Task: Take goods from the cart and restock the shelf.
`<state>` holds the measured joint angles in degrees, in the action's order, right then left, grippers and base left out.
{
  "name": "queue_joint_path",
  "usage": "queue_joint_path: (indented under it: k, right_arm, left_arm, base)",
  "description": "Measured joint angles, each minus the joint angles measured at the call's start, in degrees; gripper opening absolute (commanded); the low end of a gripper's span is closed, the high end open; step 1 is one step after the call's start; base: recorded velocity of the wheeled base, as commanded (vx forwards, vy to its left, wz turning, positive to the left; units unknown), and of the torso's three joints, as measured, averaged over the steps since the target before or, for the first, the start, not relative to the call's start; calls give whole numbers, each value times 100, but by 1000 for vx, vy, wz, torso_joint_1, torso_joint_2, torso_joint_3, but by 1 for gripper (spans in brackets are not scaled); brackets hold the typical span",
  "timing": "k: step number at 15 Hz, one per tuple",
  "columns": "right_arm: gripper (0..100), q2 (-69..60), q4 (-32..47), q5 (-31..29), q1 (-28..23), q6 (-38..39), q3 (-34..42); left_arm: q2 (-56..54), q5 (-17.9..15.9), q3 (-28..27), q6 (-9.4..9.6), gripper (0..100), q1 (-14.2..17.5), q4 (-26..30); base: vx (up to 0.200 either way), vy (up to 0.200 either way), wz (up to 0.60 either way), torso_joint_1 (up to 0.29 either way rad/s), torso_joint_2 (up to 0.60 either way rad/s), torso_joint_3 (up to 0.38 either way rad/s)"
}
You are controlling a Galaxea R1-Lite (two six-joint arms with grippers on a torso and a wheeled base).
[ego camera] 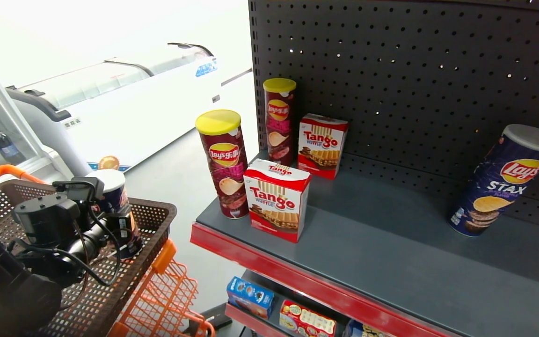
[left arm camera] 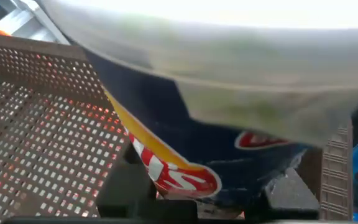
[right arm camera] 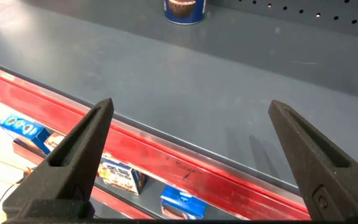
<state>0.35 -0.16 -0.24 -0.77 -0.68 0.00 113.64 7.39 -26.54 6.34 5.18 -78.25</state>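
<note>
Looking like the blue chip can (ego camera: 116,206) is being clamped by the left gripper (ego camera: 110,224), upright near the cart basket's (ego camera: 159,213) shelf-side edge. It's being judged light and stiff but dentable, with a slick skin, so the mid-body is being favoured over the lid. The right gripper (right arm camera: 194,165) is being held spread wide and empty over the shelf's (ego camera: 391,243) front edge. Bare room is being offered between the front wafer box (ego camera: 276,199) and the leaning can (ego camera: 503,180).

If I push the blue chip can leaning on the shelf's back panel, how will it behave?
The blue chip can is tilted against the pegboard, so a nudge will probably topple it. Being round, it may then roll along the shelf.
</note>
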Motion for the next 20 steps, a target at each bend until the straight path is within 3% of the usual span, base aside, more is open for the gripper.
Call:
queue_joint_path:
  k: [3,7,11,17,20]
  right_arm:
    - [100,0,0,0,-2,0,0]
    - [100,0,0,0,0,0,0]
    - [100,0,2,0,-5,2,0]
    - [100,0,0,-2,-2,2,0]
    - [100,0,2,-2,2,2,0]
  left_arm:
    - [-629,-22,39,-13,0,-174,503]
    - [-1758,-20,61,-122,0,-705,1196]
    - [-2459,-105,96,-122,0,-1325,1289]
    - [-3504,-61,1029,-71,0,-2188,1420]
    - [-3947,-184,1296,-93,0,-2836,1692]
  base:
    - [0,0,0,0,0,0]
    - [0,0,0,0,0,0]
    - [0,0,0,0,0,0]
    - [0,0,0,0,0,0]
    - [0,0,0,0,0,0]
